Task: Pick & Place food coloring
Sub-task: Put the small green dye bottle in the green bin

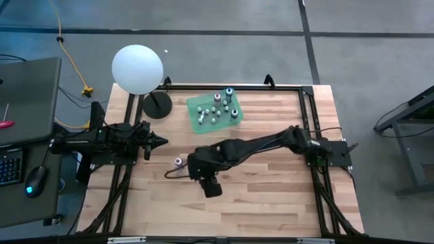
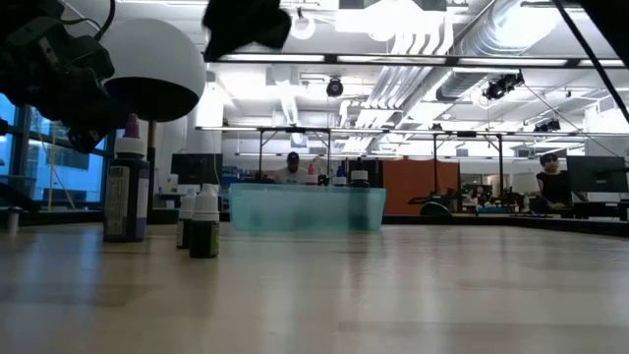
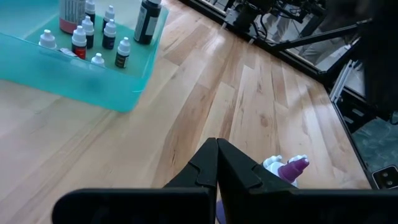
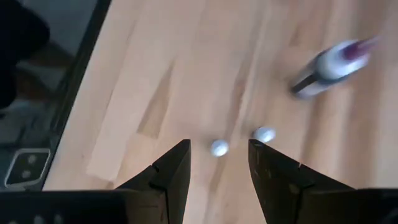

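Note:
Three food coloring bottles stand upright on the bare wood: a taller purple one (image 2: pixel 126 192) (image 4: pixel 329 65) (image 1: pixel 178 162) and two tiny white-capped ones (image 2: pixel 204 224) (image 2: pixel 186 220). In the right wrist view their caps (image 4: pixel 219 148) (image 4: pixel 264 134) show just ahead of the fingers. My right gripper (image 4: pixel 217 165) (image 1: pixel 203 177) hovers open high above the two tiny bottles, slanting down, touching nothing. Several more bottles stand in the teal tray (image 1: pixel 215 112) (image 3: pixel 134 93) at the table's far middle. My left gripper (image 3: pixel 216 155) (image 1: pixel 159 141) waits shut at the left.
A white globe lamp (image 1: pixel 137 68) on a black round base (image 1: pixel 157 105) stands at the far left corner, beside the tray. Black frame rails (image 1: pixel 305 95) run along the table's sides. Bare wood lies between the loose bottles and the tray.

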Controlling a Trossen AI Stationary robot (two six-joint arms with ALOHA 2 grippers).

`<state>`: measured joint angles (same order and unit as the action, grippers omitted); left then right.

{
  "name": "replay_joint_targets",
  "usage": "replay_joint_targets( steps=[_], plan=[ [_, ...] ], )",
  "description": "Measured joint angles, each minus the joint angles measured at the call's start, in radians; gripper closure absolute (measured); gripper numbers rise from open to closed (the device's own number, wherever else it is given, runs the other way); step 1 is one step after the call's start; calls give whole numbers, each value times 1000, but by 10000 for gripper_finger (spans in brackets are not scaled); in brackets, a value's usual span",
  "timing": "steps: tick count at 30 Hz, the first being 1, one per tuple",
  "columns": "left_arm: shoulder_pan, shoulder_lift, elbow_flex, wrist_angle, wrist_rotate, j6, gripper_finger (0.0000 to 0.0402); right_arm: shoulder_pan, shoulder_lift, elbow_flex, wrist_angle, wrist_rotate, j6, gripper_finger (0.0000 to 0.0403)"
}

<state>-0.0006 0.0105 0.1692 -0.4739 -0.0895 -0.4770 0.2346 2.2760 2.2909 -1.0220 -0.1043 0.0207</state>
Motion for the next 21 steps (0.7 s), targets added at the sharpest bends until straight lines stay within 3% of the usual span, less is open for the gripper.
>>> replay_joint_targets(
  steps=[8,14,21],
  plan=[
    [0,0,0,0,0,0,401,2,109,0,-25,-80,-4,252],
    [0,0,0,0,0,0,401,2,158,0,6,9,-20,252],
    [0,0,0,0,0,0,401,2,187,0,2,-2,-9,252]
  ],
)
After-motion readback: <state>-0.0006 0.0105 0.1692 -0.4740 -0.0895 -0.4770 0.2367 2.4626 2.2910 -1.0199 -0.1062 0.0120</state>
